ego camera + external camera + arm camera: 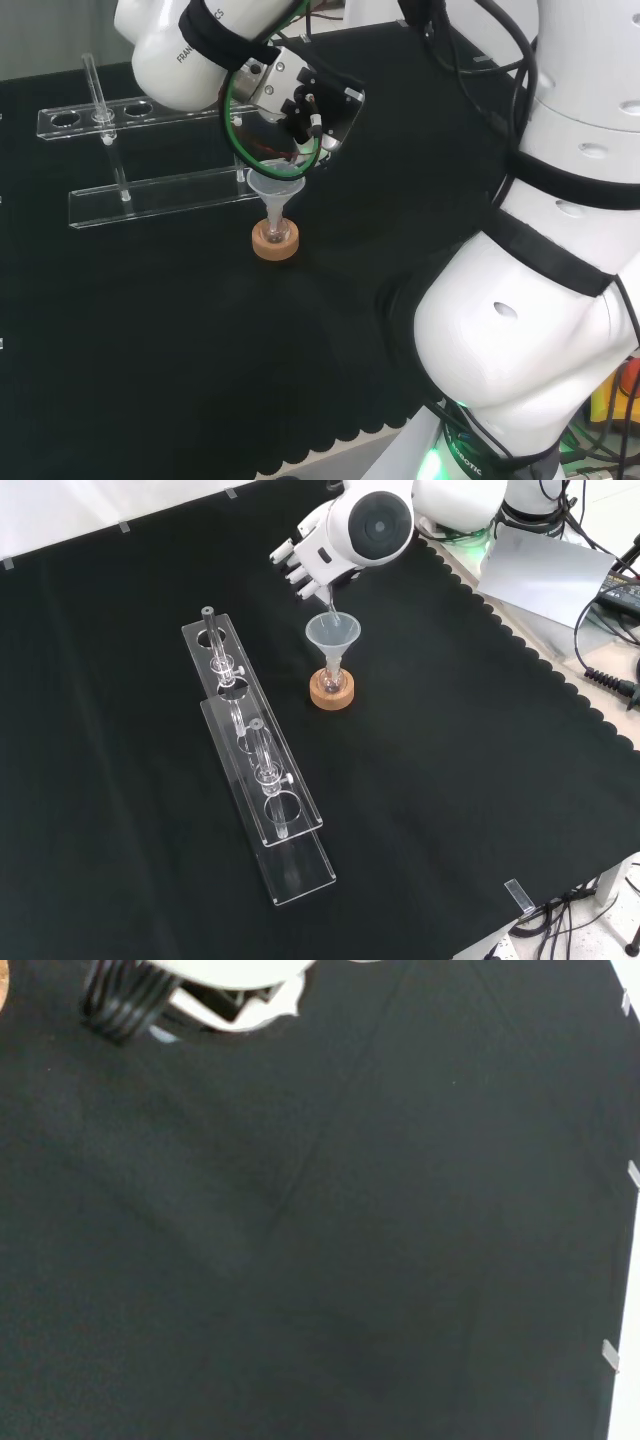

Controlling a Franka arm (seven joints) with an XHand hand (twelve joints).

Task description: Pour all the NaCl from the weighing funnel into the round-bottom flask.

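At the front view's top centre, the hand (300, 562) pinches a clear weighing funnel (328, 602) (thin, light, likely fragile; best gripped by its upper end) above the funnel (333, 636) seated in the round-bottom flask (332, 676)

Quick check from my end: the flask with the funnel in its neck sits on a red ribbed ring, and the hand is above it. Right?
Not quite. The stand under the flask is a cork ring, tan and smooth, not a red ribbed one; the front view shows it plainly. The rest holds: the funnel sits in the flask's neck and the hand is above it.
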